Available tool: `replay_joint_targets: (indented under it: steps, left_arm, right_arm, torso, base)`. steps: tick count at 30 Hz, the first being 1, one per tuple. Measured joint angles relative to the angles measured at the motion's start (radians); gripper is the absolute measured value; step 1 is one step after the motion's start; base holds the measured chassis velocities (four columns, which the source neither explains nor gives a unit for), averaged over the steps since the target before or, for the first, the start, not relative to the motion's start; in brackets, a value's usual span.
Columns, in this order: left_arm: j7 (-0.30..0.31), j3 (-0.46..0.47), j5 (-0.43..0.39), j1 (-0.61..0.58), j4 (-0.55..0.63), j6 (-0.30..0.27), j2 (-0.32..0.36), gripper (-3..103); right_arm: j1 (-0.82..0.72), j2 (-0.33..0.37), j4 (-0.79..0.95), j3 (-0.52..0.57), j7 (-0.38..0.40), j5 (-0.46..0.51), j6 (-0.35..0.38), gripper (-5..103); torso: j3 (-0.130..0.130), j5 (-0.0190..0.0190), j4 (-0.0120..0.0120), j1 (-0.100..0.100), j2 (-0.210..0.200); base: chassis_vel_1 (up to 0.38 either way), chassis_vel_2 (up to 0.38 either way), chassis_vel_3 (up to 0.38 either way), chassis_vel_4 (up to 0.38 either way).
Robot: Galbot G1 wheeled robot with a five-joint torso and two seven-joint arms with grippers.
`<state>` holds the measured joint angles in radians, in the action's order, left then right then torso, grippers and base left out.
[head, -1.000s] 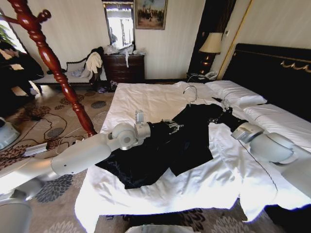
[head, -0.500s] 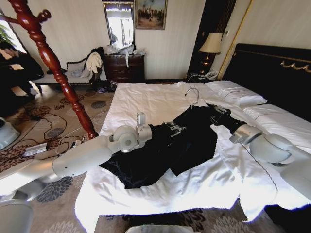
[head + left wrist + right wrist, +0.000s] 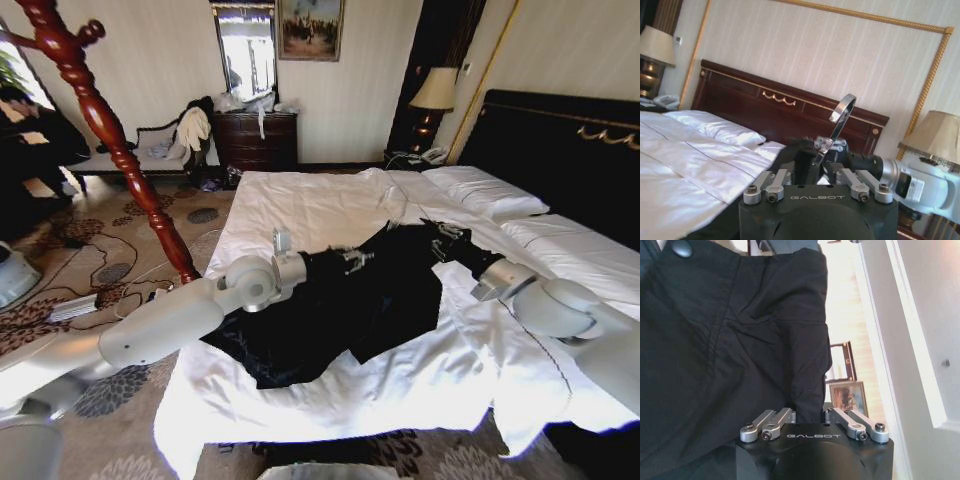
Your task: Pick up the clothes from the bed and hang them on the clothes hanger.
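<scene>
The clothes [image 3: 340, 310], a limp black garment, lie spread over the white bed [image 3: 300, 200]. My left gripper [image 3: 355, 260] is opening at the garment's upper edge at its middle. My right gripper [image 3: 445, 243] is shut on the same end of the fabric, nearer the pillows. In the left wrist view the clothes hanger's silver hook [image 3: 842, 112] rises out of the black cloth just past my left gripper [image 3: 815, 182], with the right arm [image 3: 912, 180] behind it. Black cloth [image 3: 715, 340] hangs in front of my right gripper [image 3: 810, 415]. The hanger's shoulders are hidden under the garment.
A reddish-brown wooden coat stand [image 3: 110, 130] rises at the left, beside the bed's foot corner. The black headboard [image 3: 560, 150] and pillows [image 3: 485, 190] are at the right. A lamp [image 3: 435, 90], a dresser [image 3: 258, 140] and a bench [image 3: 140, 155] stand along the far wall.
My right gripper has closed on the garment's upper end. The left gripper has barely moved but is opening.
</scene>
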<state>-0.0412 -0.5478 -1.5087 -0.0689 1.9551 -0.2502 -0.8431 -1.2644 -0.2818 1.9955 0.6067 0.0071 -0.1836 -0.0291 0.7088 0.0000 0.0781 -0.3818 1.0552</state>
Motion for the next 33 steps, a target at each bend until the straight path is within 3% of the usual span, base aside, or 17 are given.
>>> replay_joint_targets:
  steps: [1,9,11,13,16,26,33]
  left_arm:
    - [0.001,0.004,-0.001,0.001,-0.001,-0.001,0.002,42]
    - [0.002,0.050,-0.009,-0.011,0.021,-0.007,0.049,74]
    - [0.002,0.072,0.002,-0.038,0.038,-0.005,0.090,85]
    - [0.001,0.083,0.009,-0.052,0.045,-0.002,0.112,85]
    - [-0.007,0.120,0.023,-0.094,0.065,0.004,0.181,98]
    - [-0.032,0.262,0.076,-0.228,0.107,0.024,0.323,100]
    - [-0.054,0.473,0.244,-0.506,0.117,0.060,0.406,100]
  right_arm:
    - [-0.001,-0.002,0.000,-0.001,0.001,0.002,0.000,19]
    - [0.002,-0.010,-0.008,-0.006,0.006,0.019,0.006,19]
    - [0.002,-0.014,-0.009,-0.006,0.010,0.050,0.019,19]
    - [0.001,-0.018,-0.009,-0.006,0.012,0.068,0.025,19]
    - [0.000,-0.027,-0.009,-0.006,0.017,0.095,0.035,19]
    - [0.001,-0.047,-0.011,-0.006,0.022,0.117,0.038,19]
    - [-0.005,-0.058,-0.007,0.000,0.029,0.153,0.050,19]
  torso:
    - [0.000,0.0000,-0.0001,0.000,0.000]
    - [0.000,-0.0001,0.0000,0.000,0.000]
    - [0.000,-0.0002,-0.0001,0.000,0.000]
    - [0.000,-0.0002,-0.0002,0.000,0.000]
    - [0.000,-0.0003,-0.0005,0.000,0.000]
    - [0.000,-0.0002,-0.0001,0.000,0.000]
    - [0.000,-0.0003,-0.0003,0.000,0.000]
  base:
    - [0.000,0.000,0.000,0.000]
    - [0.000,0.000,0.000,0.000]
    - [0.000,0.000,0.000,0.000]
    - [0.000,0.000,0.000,0.000]
    - [0.000,0.000,0.000,0.000]
    - [0.000,0.000,0.000,0.000]
    - [0.000,0.000,0.000,0.000]
